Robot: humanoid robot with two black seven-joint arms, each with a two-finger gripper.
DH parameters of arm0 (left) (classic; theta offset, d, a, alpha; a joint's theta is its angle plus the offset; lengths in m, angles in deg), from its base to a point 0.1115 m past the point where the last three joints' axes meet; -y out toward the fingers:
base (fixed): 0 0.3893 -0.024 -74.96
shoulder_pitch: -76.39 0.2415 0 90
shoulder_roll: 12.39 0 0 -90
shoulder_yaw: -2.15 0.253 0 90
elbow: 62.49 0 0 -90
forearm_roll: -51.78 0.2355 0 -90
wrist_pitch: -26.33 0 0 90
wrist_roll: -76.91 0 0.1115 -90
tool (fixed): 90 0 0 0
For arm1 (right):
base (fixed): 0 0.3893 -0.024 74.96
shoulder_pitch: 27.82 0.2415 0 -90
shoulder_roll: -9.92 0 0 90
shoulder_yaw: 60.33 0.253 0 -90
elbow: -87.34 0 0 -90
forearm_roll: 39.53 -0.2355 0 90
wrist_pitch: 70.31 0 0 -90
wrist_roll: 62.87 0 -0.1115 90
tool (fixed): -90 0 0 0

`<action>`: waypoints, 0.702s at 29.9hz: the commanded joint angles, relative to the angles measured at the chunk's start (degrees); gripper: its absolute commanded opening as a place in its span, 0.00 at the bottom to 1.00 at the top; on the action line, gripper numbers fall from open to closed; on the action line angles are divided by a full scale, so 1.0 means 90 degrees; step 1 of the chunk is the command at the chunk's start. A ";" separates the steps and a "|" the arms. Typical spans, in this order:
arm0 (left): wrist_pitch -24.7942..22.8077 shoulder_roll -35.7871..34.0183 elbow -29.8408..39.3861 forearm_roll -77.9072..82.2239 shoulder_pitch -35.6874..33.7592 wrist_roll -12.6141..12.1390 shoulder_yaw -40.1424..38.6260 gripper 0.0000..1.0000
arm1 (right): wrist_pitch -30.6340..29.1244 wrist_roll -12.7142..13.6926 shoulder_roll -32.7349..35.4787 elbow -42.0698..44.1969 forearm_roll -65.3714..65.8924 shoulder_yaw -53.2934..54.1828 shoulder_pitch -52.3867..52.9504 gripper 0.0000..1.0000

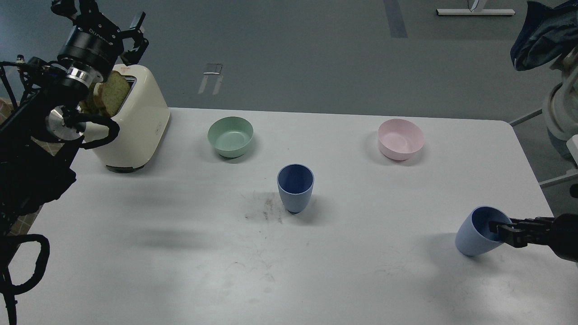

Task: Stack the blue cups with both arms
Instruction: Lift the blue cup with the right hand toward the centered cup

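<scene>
Gripping the rim of one matte periwinkle-blue tapered cup (474, 234) near the table's right edge, my right pincer (501, 231) is tilting it, one finger inside. Next I judge I am lifting it higher. My left pincer (97, 20) is hanging raised above the cream toaster (135, 126); it is wide open.
</scene>
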 commanded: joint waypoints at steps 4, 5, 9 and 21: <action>0.0028 0.0037 0.0000 0.0000 -0.0058 -0.0011 0.0004 0.97 | -0.0001 0.0068 -0.0005 -0.0005 -0.0039 -0.0002 0.0225 0.00; 0.0028 0.0037 0.0000 0.0000 -0.0058 -0.0011 0.0004 0.97 | -0.0001 0.0068 -0.0005 -0.0005 -0.0039 -0.0002 0.0245 0.00; 0.0028 0.0037 0.0000 0.0000 -0.0058 -0.0020 0.0004 0.97 | -0.0001 0.0048 -0.0005 -0.0015 -0.0088 0.0007 0.0411 0.00; 0.0047 0.0172 0.0010 0.0010 -0.0117 -0.0040 -0.0006 0.97 | -0.0001 0.0028 -0.0296 -0.0171 -0.1132 0.0320 0.2439 0.00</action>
